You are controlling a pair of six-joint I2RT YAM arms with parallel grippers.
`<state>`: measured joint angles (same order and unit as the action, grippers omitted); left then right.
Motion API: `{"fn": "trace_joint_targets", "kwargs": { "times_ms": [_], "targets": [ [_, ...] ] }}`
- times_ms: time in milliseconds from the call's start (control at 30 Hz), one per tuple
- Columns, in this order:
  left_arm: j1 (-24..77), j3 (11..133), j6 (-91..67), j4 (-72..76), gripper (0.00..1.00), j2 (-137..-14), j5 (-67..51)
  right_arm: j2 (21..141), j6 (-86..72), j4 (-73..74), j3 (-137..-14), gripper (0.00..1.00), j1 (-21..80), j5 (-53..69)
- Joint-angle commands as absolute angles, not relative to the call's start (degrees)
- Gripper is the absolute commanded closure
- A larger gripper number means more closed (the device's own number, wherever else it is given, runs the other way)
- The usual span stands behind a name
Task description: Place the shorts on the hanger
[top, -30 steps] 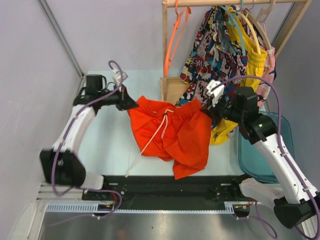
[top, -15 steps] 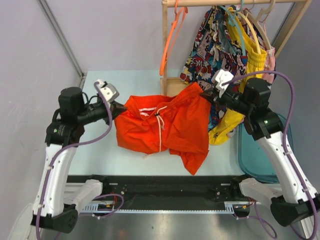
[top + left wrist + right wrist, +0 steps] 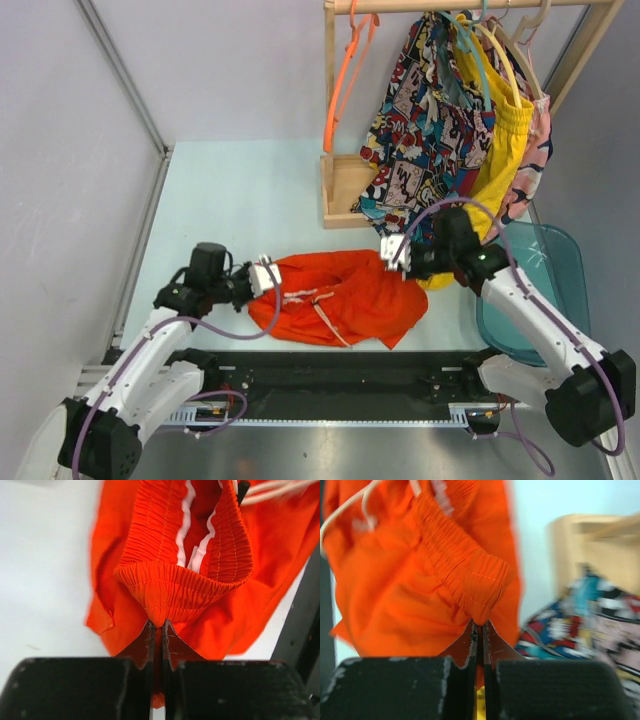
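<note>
Left tool (image 3: 159, 630) is clamped tight on one waistband end of the shorts (image 3: 345, 300). Right tool (image 3: 480, 630) clamps the other end.

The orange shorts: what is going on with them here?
Two robot arms hold the shorts by the elastic waistband. The left hand pinches one end and the right hand the other, both shut on the fabric. The shorts stretch between them, low over the near part of the table. The hanger hangs bare on the rail at the back, so the shorts are not on it yet.
</note>
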<state>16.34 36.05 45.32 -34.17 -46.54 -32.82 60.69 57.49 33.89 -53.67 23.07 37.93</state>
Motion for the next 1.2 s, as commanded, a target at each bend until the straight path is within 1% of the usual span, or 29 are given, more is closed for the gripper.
{"fn": "trace_joint_targets", "kwargs": {
  "times_ms": [0, 133, 167, 200, 233, 267, 300, 333, 367, 400, 433, 467, 533, 567, 633, 667, 700, 733, 767, 800, 833, 867, 933, 967, 1033, 1067, 1100, 1167],
  "targets": [
    [19.5, 28.7, 59.9, -27.4, 0.92, -45.3, -30.6, 60.8, 73.0, 34.0, -46.7, 1.0, 29.8, 33.8],
    [20.8, 25.8, 67.7, -31.5, 0.85, -45.9, -30.2, 58.4, 79.6, 35.2, -40.0, 1.0, 35.3, 29.8],
    [20.8, 25.2, 69.0, -33.3, 0.78, -45.8, -30.1, 56.9, 80.2, 35.6, -37.6, 1.0, 36.3, 29.1],
    [20.8, 25.1, 70.6, -34.2, 0.73, -45.5, -29.9, 56.2, 80.4, 35.6, -36.7, 0.99, 36.8, 28.5],
    [20.8, 25.1, 70.5, -34.5, 0.67, -45.5, -29.4, 55.8, 80.2, 35.5, -36.0, 0.97, 37.6, 27.5],
    [20.8, 25.7, 70.0, -35.2, 0.53, -45.5, -29.4, 55.5, 79.7, 35.0, -35.3, 0.87, 37.8, 26.8],
    [20.8, 26.4, 68.8, -36.3, 0.48, -45.9, -29.5, 55.4, 78.8, 34.5, -35.3, 0.81, 38.0, 26.3],
    [20.8, 27.3, 67.5, -37.2, 0.45, -46.1, -30.1, 55.1, 77.1, 33.5, -35.4, 0.72, 38.0, 25.0],
    [20.8, 29.8, 65.4, -37.9, 0.42, -46.3, -30.2, 54.6, 75.2, 32.4, -35.6, 0.55, 38.1, 24.4],
    [20.7, 31.3, 61.6, -38.8, 0.42, -46.6, -30.5, 53.1, 74.0, 32.0, -36.1, 0.47, 38.0, 23.9],
    [20.7, 32.9, 60.2, -40.2, 0.4, -47.1, -31.1, 51.8, 72.4, 31.6, -36.6, 0.33, 37.9, 23.3],
    [20.7, 36.4, 56.6, -42.0, 0.39, -47.0, -32.2, 50.5, 69.1, 31.5, -37.0, 0.27, 38.0, 23.1],
    [20.3, 39.9, 52.5, -43.0, 0.37, -45.9, -33.8, 46.2, 66.5, 32.0, -38.6, 0.2, 38.1, 22.8],
    [20.3, 43.3, 48.6, -43.5, 0.33, -45.4, -35.1, 44.8, 62.9, 32.3, -39.3, 0.13, 38.2, 22.4],
    [20.3, 46.7, 43.7, -42.7, 0.25, -44.6, -35.2, 41.3, 57.6, 30.9, -41.4, 0.06, 38.5, 20.1],
    [20.3, 49.8, 37.9, -40.5, 0.15, -44.6, -33.9, 40.5, 55.0, 30.2, -42.2, 0.05, 38.5, 19.3],
    [20.3, 51.6, 34.7, -39.2, 0.11, -44.9, -33.0, 40.1, 49.5, 29.5, -43.1, 0.03, 38.6, 18.4],
    [20.2, 53.4, 31.3, -37.8, 0.06, -46.5, -31.8, 40.5, 47.0, 28.4, -45.8, 0.02, 38.6, 16.7],
    [20.3, 57.9, 25.0, -35.4, 0.06, -47.7, -30.9, 41.1, 44.9, 27.7, -47.1, 0.02, 38.6, 15.9],
    [20.3, 60.4, 22.4, -34.5, 0.05, -49.4, -30.9, 41.9, 39.3, 27.0, -48.8, 0.02, 38.6, 15.0],
    [20.3, 63.1, 20.1, -33.7, 0.0, -51.0, -31.4, 44.4, 36.9, 25.7, -51.8, 0.02, 38.4, 12.9],
    [20.4, 68.5, 15.3, -32.1, 0.0, -54.7, -31.7, 45.6, 34.0, 25.1, -53.6, 0.02, 38.3, 12.1],
    [20.4, 73.2, 10.7, -29.2, 0.0, -57.6, -32.0, 48.1, 26.7, 23.6, -56.2, 0.02, 37.2, 10.5],
    [20.6, 77.0, 5.9, -25.6, 0.0, -60.6, -31.4, 50.3, 24.7, 23.4, -58.9, 0.02, 36.7, 10.2],
    [21.2, 80.8, 0.6, -22.3, 0.0, -64.1, -26.3, 51.8, 18.3, 22.4, -61.2, 0.02, 33.9, 10.2],
    [22.1, 85.9, -4.2, -21.5, 0.0, -66.1, -24.4, 53.2, 16.6, 22.1, -62.7, 0.01, 32.7, 10.8],
    [22.5, 88.3, -6.4, -21.4, 0.01, -70.4, -22.6, 53.7, 14.5, 21.7, -63.4, 0.01, 31.1, 12.4],
    [23.2, 92.9, -11.7, -19.0, 0.01, -73.5, -21.2, 55.1, 9.2, 20.7, -65.1, 0.0, 26.9, 13.8]
  ]
}}
